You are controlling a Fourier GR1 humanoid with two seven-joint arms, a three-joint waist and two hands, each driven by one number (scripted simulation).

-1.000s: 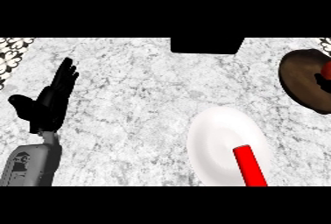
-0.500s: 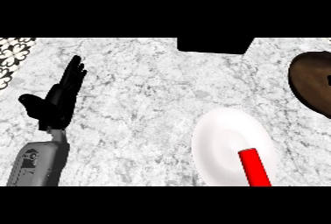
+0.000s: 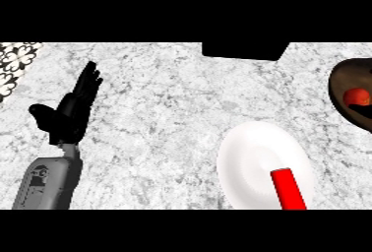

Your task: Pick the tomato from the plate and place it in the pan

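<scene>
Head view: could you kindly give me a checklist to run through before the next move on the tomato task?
1. Small round red tomato within the dark brown pan at the right edge: ok.
2. Tomato resting on the pan's bottom, not held above it: cannot tell.
3. White oval plate carries no tomato: ok; a red bar lies on it.
4. Right hand located: ok; it shows partly at the far right edge, at the tomato.
5. Black left hand out of the way: ok; it rests open at the left, fingers up, apart from plate and pan.
</scene>
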